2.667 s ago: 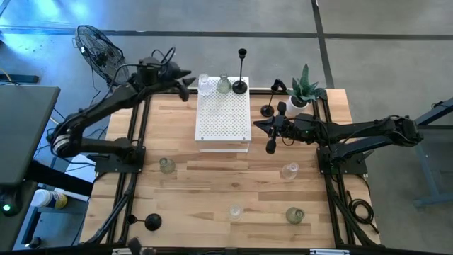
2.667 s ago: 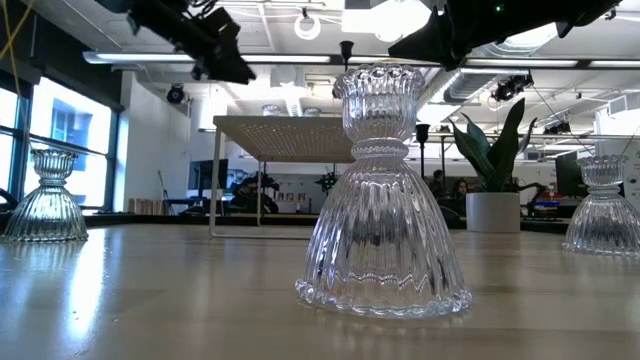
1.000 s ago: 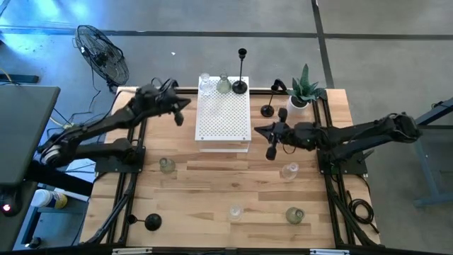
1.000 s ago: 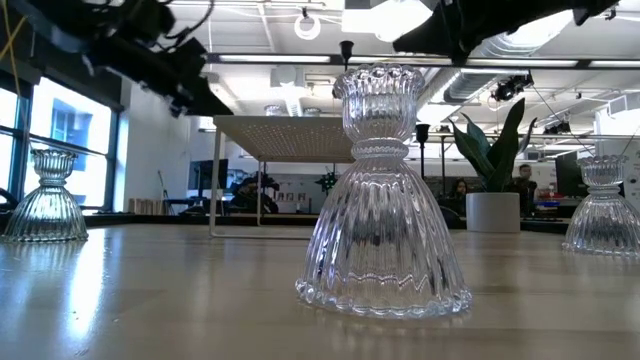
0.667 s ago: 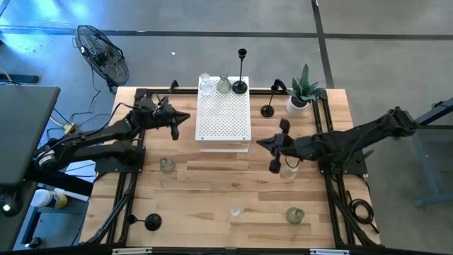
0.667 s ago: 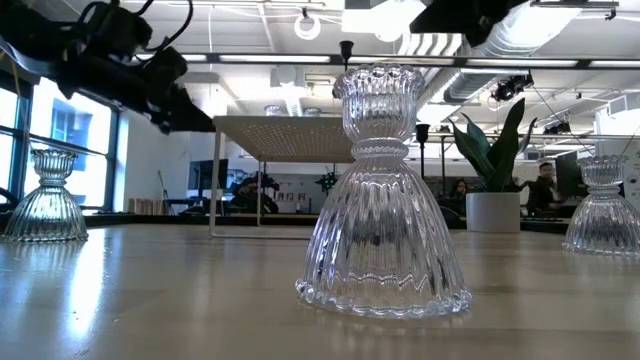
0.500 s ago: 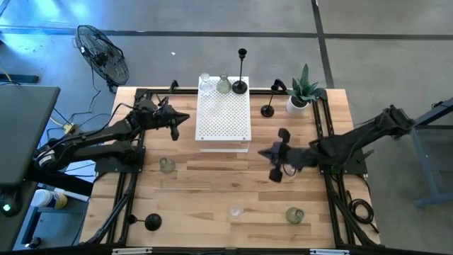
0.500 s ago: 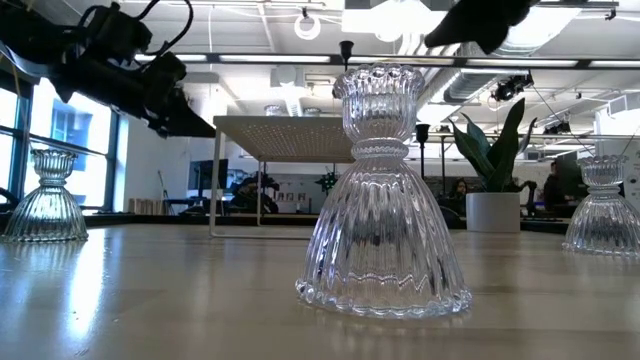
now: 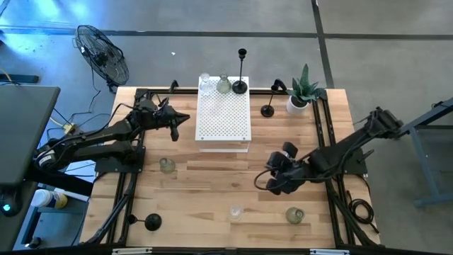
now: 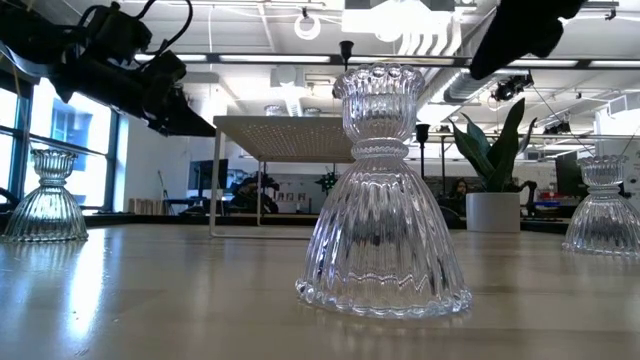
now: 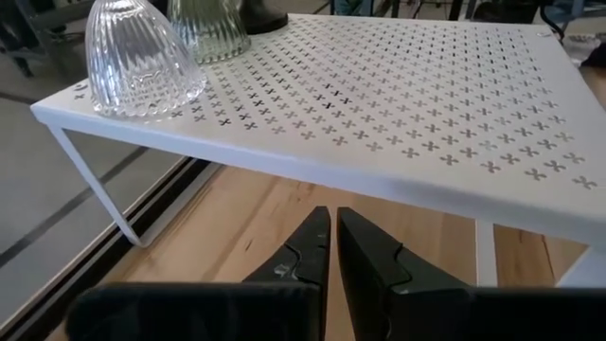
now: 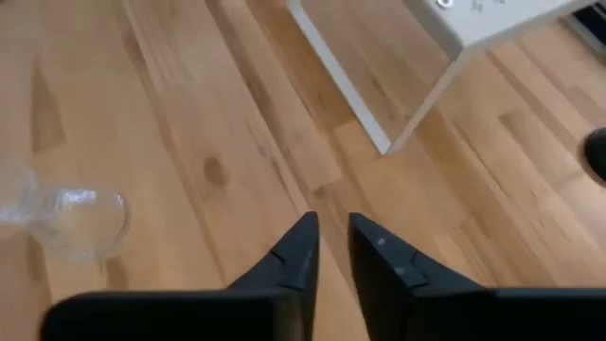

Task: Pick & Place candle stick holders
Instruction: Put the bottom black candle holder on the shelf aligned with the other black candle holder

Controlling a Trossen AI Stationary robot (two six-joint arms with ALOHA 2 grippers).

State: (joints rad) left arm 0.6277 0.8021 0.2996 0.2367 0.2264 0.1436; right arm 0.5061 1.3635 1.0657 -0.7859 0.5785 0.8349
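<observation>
While overhead hides them, wrist views show both arms' jaws narrow, empty.

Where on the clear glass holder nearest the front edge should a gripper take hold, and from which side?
Grip the clear glass holder at its narrow ribbed neck, probably coming from above with the fingers closing sideways. It stands upright, its skirt flares wide, and in the high view it has open table around it.

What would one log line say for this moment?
left pincer: shut, beside white perforated stand | right pincer: nearly shut, empty, above table | clear holder: nearby, untouched
</observation>
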